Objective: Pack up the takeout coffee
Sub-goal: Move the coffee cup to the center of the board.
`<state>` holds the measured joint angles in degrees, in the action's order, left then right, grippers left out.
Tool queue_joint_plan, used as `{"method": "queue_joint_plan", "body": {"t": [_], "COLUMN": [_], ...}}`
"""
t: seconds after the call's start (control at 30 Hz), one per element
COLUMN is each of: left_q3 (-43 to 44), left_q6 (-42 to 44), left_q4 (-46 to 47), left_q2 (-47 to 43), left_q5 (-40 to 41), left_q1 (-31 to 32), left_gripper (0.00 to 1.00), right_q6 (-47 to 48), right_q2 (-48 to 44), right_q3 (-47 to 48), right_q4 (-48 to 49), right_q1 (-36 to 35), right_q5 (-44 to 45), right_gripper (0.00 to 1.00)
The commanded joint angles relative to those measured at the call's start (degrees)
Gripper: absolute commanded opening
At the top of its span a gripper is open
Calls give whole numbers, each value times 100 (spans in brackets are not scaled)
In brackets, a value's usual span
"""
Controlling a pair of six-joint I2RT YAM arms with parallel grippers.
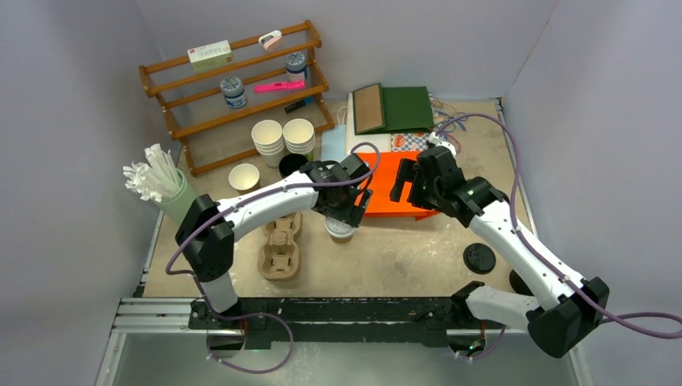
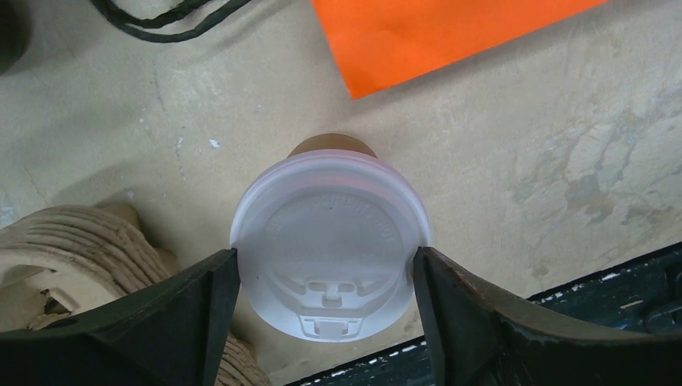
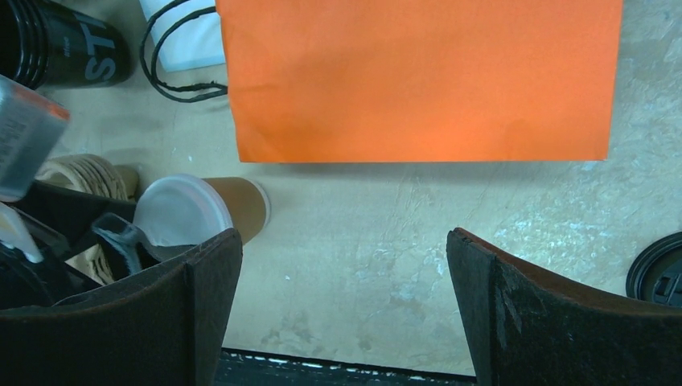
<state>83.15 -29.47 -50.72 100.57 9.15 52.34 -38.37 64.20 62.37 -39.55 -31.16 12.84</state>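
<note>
A takeout coffee cup (image 1: 340, 232) stands upright about midway between the left and right edges of the tabletop (image 1: 402, 257), somewhat closer to the near edge than the far one, with its white lid (image 2: 330, 241) pressed on and the brown wall showing beneath. The left gripper (image 1: 347, 211) is over it, jaws spread wide, and its fingers (image 2: 193, 314) meet the lid's rim on either side, so the cup sits clamped between them. Just to the cup's left lies a pulp cup carrier (image 1: 281, 245), its ribbed edge close beside the left finger, with almost no gap there. Toward the far edge, a flat orange paper bag (image 1: 382, 193) lies with its near edge a little beyond the cup. The right gripper (image 3: 344, 241) hovers over bare tabletop at the bag's near edge, jaws fully apart with nothing between them. Between the cup and the black rail along the near edge the surface is bare, and it stays bare rightward as far as a black lid (image 1: 479, 257) near the right edge. A black cup (image 3: 56, 44), stacked white cups (image 1: 283, 137) and a wooden rack (image 1: 233, 88) crowd the far left corner.
</note>
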Motion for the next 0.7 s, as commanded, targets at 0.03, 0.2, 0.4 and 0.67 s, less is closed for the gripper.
{"method": "queue_joint_plan", "body": {"t": [0.03, 0.2, 0.4, 0.67], "left_q3": [-285, -519, -685, -680], "left_q6": [-35, 56, 254, 341], "left_q4": [-17, -67, -190, 117], "left_q2": [-414, -734, -979, -882], "left_q5": [-199, -238, -34, -79], "left_q1": [-415, -766, -1157, -1470], "left_gripper": [76, 73, 73, 73], "right_q6": [46, 53, 115, 711], "right_q2": [98, 248, 540, 1463], "right_q3": [-36, -40, -88, 523], "right_q4": [190, 267, 439, 833], "right_q1": [48, 63, 74, 42], "right_q5": [-280, -447, -712, -622], "right_gripper": [98, 98, 98, 88]}}
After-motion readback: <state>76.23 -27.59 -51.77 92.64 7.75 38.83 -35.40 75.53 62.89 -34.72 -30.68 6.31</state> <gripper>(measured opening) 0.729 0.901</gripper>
